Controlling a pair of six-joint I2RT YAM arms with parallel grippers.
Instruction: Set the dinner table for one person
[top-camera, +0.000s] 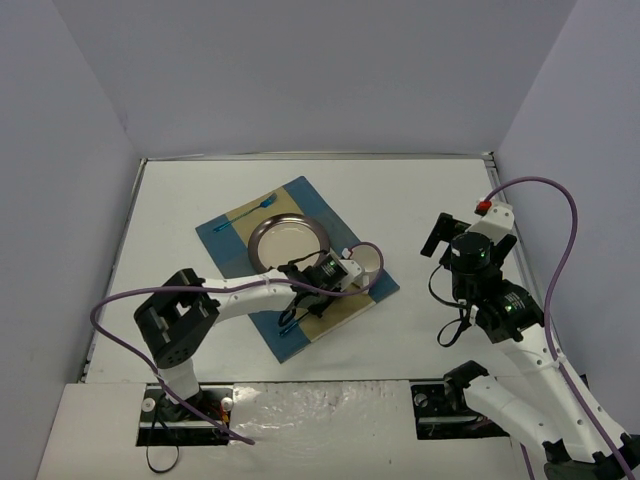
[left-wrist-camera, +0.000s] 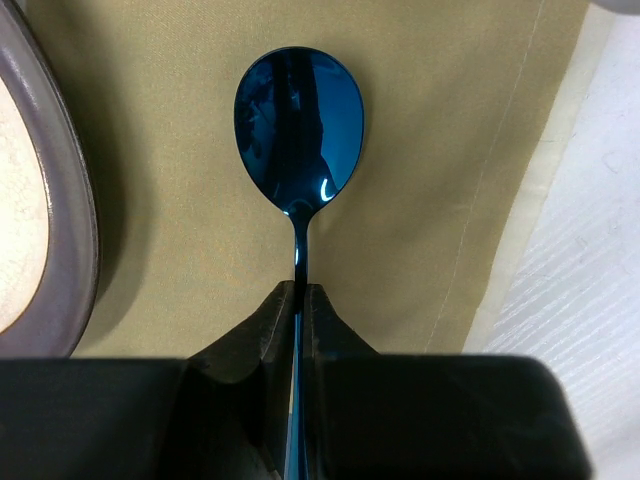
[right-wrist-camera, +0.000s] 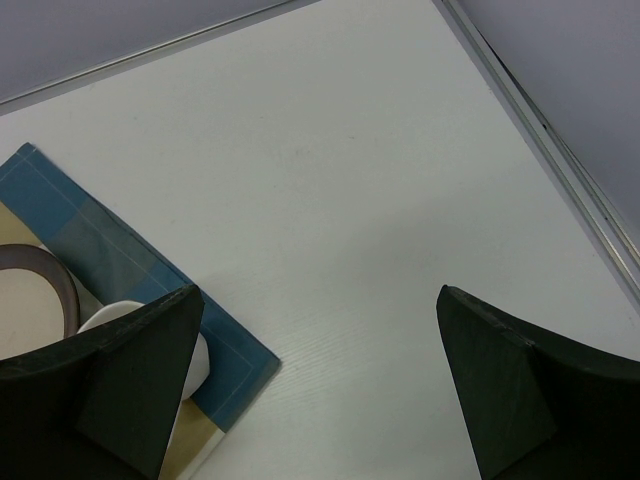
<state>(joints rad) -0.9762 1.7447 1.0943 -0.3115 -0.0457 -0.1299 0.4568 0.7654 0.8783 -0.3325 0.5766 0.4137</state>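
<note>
My left gripper (left-wrist-camera: 298, 300) pinches the spoon (left-wrist-camera: 300, 125) by its thin handle; recommend opening the fingers to leave it on the mat beside the plate (left-wrist-camera: 70, 200).

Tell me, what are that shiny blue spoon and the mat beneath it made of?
The spoon looks like polished metal with a blue tinted finish: its bowl gives sharp mirror reflections. The mat looks like cloth, matte tan and blue, with a stitched seam near its edge; the exact fibre is not clear.
</note>
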